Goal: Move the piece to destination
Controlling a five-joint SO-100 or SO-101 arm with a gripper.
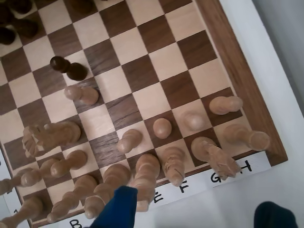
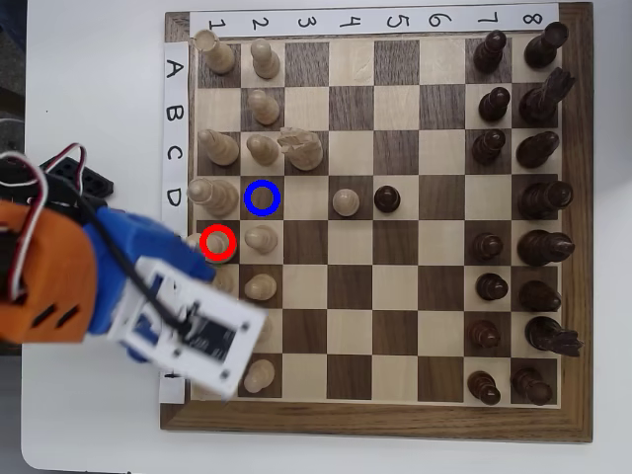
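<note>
Because it is turned wood, the piece (image 2: 218, 242) should be light, stiff and smooth, top-heavy enough to tip, so grasp its slim body below the head. It stands at the board's left edge in the overhead view, red-ringed, just beside the blue-ringed destination (image 2: 263, 197). The gripper (image 1: 197, 216) gapes wide, holding nothing. Paper edge labels read A–D, E–H and 1–8.

The tall cream piece (image 2: 216, 242) stands upright in the red-circled square, diagonally adjacent to the blue-circled dark destination (image 2: 263, 198).
</note>
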